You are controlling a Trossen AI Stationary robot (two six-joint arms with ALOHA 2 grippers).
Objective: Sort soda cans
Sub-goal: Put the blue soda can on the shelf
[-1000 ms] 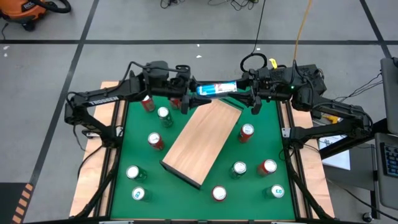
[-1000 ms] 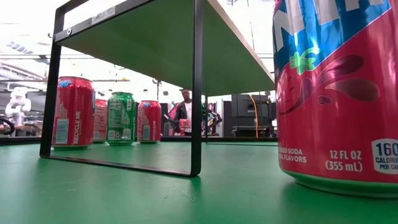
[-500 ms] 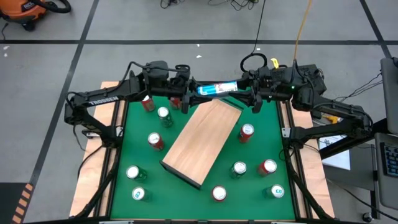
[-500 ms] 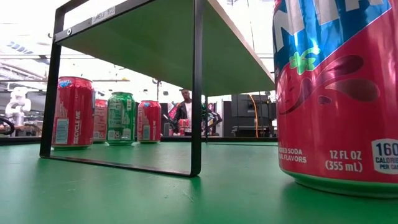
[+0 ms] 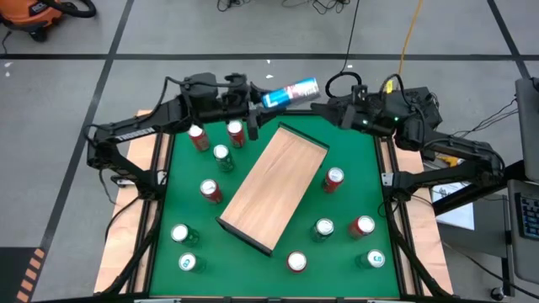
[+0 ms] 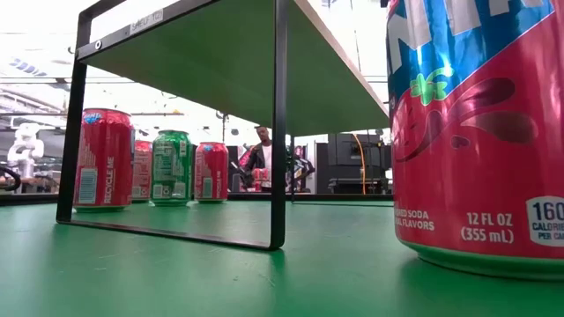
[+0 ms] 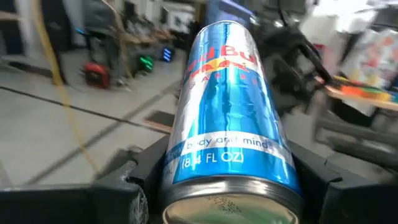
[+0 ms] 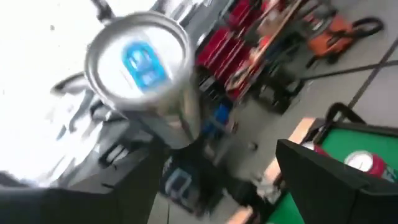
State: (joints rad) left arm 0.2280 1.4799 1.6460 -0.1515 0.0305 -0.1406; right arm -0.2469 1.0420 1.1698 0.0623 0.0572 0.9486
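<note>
Left jaws' grip: blue can (image 7: 230, 124), base visible.

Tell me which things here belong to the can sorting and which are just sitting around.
Part of the job:
- blue can, held lying sideways in the left gripper past the table's far edge
- red and green soda cans standing on the green table
- right gripper, open, beside the blue can

Just lying about:
- wooden board mid-table
- orange vacuum on the floor

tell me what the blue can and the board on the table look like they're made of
Blue can: thin metal, likely aluminium, glossy; bright reflections on the body and a brushed silver end. Board: pale wood or laminate, matte, faint grain, on a thin black frame that looks like metal.
</note>
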